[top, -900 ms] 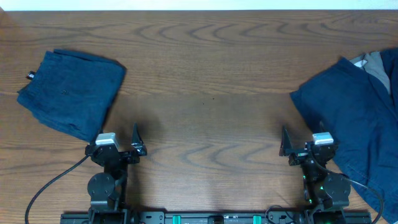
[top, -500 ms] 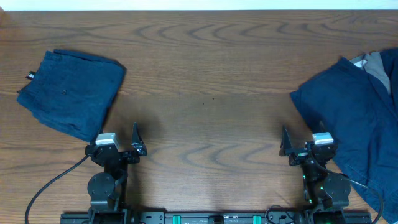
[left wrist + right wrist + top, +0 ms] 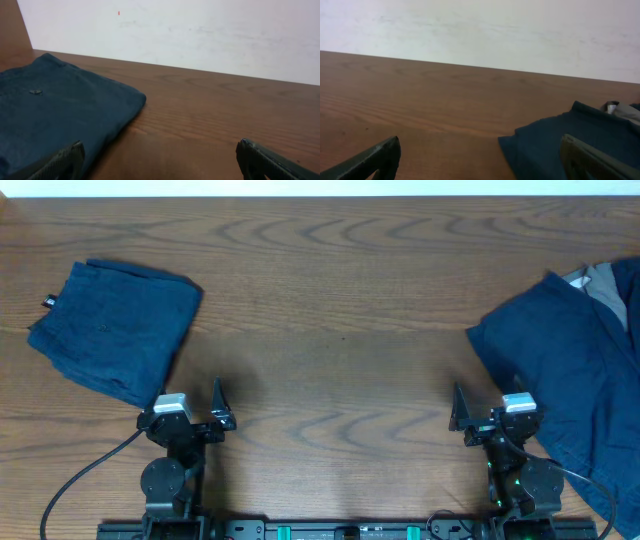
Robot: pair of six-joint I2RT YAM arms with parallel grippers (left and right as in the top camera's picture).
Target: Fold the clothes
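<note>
A folded navy-blue piece (image 3: 112,328) with a small black tag (image 3: 47,303) lies at the left of the table; it also fills the left of the left wrist view (image 3: 55,115). A larger unfolded navy piece (image 3: 570,370) lies at the right edge, with a grey piece (image 3: 598,280) partly hidden under it; both show in the right wrist view, the navy piece (image 3: 555,145) and the grey piece (image 3: 620,110). My left gripper (image 3: 190,420) is open and empty near the front edge, by the folded piece's corner. My right gripper (image 3: 492,418) is open and empty beside the unfolded piece.
The wooden table (image 3: 330,350) stretches between the two piles. A white wall (image 3: 200,35) stands behind the table's far edge. A black cable (image 3: 80,480) runs from the left gripper's wrist towards the front left.
</note>
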